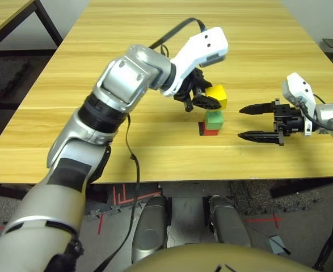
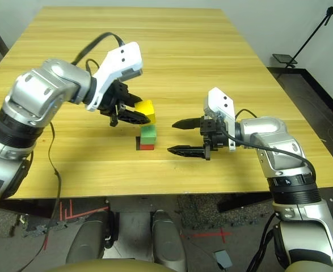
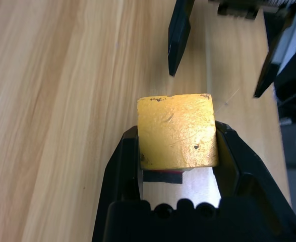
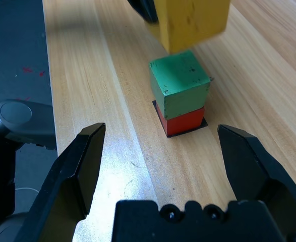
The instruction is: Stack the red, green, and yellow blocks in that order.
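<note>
The left gripper (image 3: 177, 143) was closed on the yellow block (image 3: 178, 132), held above the green block (image 4: 180, 80) stacked on the red block (image 4: 182, 121), while the right gripper (image 4: 162, 133) stood wide open beside the 2 stacked blocks, holding nothing

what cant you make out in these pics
- red block: its top is hidden under the green block in the right wrist view
- black patch: mostly covered by the red block in the right eye view
- yellow block: cut off by the top edge in the right wrist view
- left gripper: the yellow block hides part of its fingers' inner faces in the left wrist view
</note>
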You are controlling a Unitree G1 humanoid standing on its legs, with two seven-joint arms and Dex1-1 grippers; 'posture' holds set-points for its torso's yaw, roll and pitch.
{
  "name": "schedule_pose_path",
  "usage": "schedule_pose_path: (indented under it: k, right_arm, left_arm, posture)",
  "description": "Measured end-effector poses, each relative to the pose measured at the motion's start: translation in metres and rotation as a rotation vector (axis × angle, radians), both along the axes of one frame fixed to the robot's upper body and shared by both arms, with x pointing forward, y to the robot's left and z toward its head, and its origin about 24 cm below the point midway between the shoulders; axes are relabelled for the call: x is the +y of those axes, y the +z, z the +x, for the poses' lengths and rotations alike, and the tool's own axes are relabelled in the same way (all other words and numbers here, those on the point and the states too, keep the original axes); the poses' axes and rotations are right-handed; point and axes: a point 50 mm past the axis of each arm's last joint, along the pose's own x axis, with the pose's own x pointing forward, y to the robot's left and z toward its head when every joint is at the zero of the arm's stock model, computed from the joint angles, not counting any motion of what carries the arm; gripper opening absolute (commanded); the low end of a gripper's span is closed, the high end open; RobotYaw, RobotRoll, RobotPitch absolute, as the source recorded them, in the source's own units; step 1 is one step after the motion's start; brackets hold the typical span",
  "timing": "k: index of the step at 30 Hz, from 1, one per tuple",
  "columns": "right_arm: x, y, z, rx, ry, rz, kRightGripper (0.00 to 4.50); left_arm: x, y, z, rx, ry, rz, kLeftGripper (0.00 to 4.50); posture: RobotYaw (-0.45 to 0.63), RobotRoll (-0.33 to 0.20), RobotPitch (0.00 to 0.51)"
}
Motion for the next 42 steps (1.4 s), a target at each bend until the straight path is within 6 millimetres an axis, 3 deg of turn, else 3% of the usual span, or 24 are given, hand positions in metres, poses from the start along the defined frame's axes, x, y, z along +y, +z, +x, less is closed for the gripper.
schedule_pose_path:
  k: [8, 30, 31, 36, 39, 42]
  right_arm:
    - [-0.001, 0.001, -0.003, -0.005, -0.012, 0.010, 4.50]
    - [-0.001, -0.001, -0.005, 0.002, -0.018, 0.023, 4.50]
    - [-0.001, -0.001, -0.005, 0.001, -0.021, 0.024, 4.50]
    - [0.000, -0.001, -0.005, -0.001, -0.022, 0.024, 4.50]
    - [0.000, -0.001, -0.005, 0.001, -0.024, 0.024, 4.50]
    - [-0.004, 0.001, -0.006, -0.006, -0.037, 0.022, 4.50]
  left_arm:
    - [-0.001, -0.012, 0.007, -0.016, -0.041, 0.058, 2.05]
    - [-0.009, -0.019, 0.004, -0.010, -0.103, 0.062, 2.05]
    - [-0.008, -0.020, 0.005, -0.005, -0.097, 0.063, 2.77]
    - [-0.010, -0.021, 0.005, 0.008, -0.093, 0.055, 4.34]
    - [-0.011, -0.015, 0.003, 0.014, -0.073, -0.002, 4.47]
    - [-0.006, 0.009, 0.000, -0.007, -0.027, -0.160, 4.47]
  posture:
    - [-0.01, -0.038, 0.092]
    - [-0.02, -0.031, 0.098]
    - [-0.02, -0.030, 0.098]
    - [-0.02, -0.036, 0.092]
    - [-0.02, -0.041, 0.087]
    - [-0.02, -0.050, 0.080]
